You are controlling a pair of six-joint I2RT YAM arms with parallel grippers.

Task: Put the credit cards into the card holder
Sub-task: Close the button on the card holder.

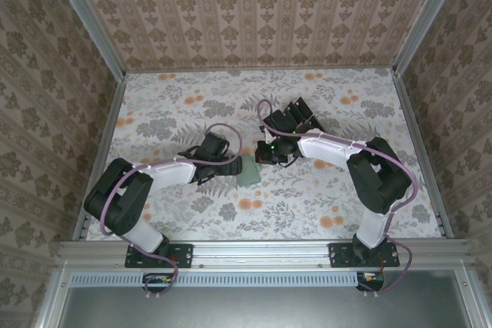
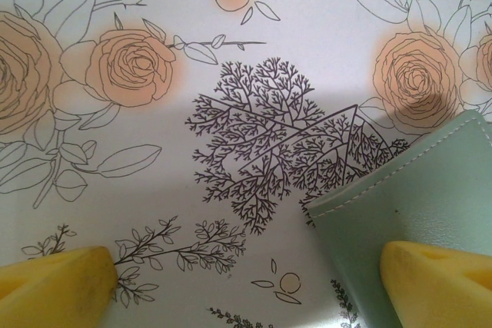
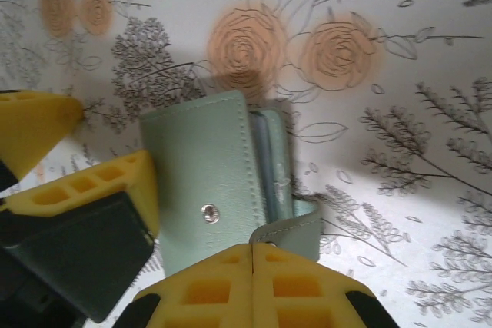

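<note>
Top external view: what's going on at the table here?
Both arms are on the green card holder in the middle of the table; its flap is open. The left gripper is open, with one fingertip over the holder's corner. The right gripper is shut at the flap's end. Black pieces farther back are probably the credit cards.

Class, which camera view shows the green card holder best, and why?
Right wrist: the card holder shows its front, snap stud, raised flap and inner pockets close up. Left wrist catches one stitched corner; top external, a small green patch.
</note>
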